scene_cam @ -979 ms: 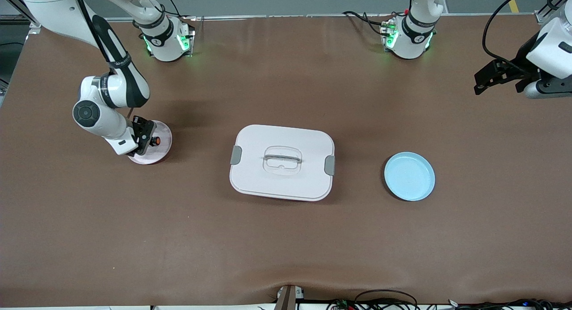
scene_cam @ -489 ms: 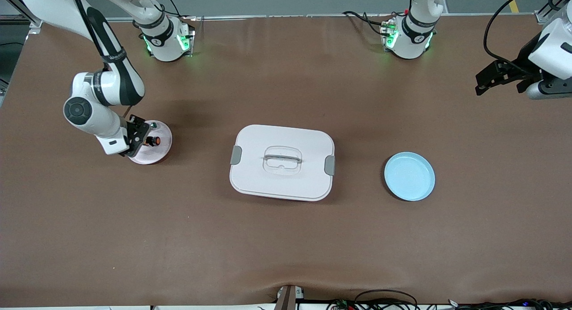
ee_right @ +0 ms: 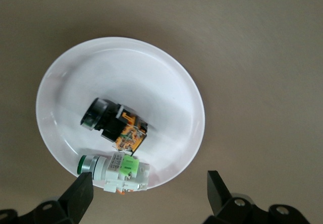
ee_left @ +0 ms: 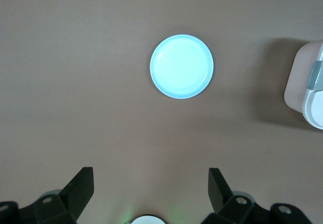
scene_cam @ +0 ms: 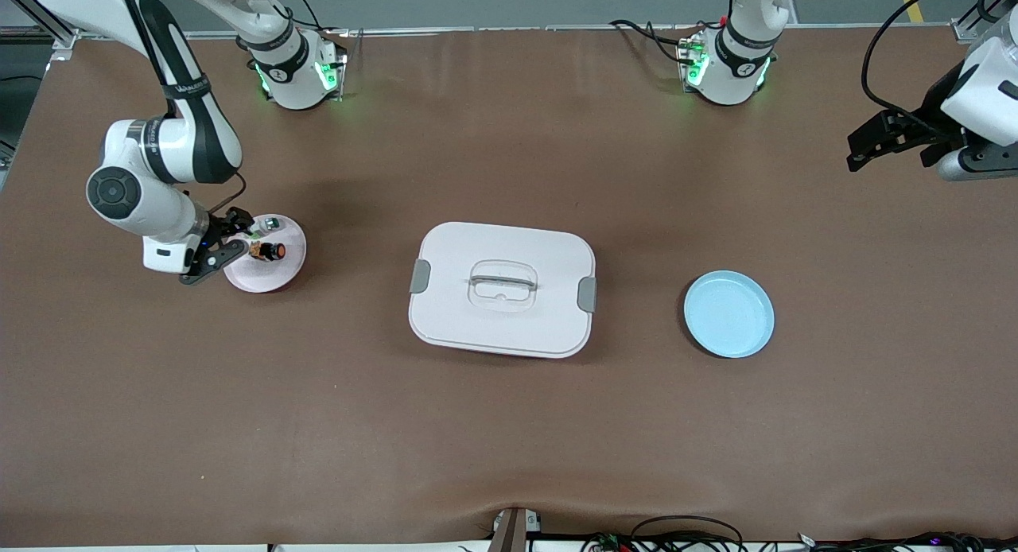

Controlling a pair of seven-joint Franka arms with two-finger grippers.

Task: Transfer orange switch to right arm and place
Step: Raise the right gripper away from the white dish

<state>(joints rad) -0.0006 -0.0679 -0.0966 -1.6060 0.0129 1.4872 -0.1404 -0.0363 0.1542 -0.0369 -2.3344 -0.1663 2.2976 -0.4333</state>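
The orange switch (scene_cam: 271, 251) lies on its side on a small pinkish-white plate (scene_cam: 274, 275) toward the right arm's end of the table. A clear-and-green part (scene_cam: 270, 223) lies beside it on the same plate. My right gripper (scene_cam: 231, 238) is open and empty, just off the plate's rim at the right arm's end. In the right wrist view the switch (ee_right: 113, 123) and the green part (ee_right: 115, 169) lie on the plate (ee_right: 166, 82), with my open right gripper (ee_right: 150, 193) over its rim. My left gripper (scene_cam: 852, 150) waits, open and empty, high over the left arm's end.
A white lidded container (scene_cam: 503, 288) with grey latches stands mid-table. An empty light-blue plate (scene_cam: 728, 313) sits toward the left arm's end; the left wrist view shows it (ee_left: 181, 66), the container's corner (ee_left: 309, 88) and my open left gripper (ee_left: 151, 191).
My right gripper has drawn back off the plate toward the right arm's end, leaving the orange switch lying on the plate. The left arm has barely moved.
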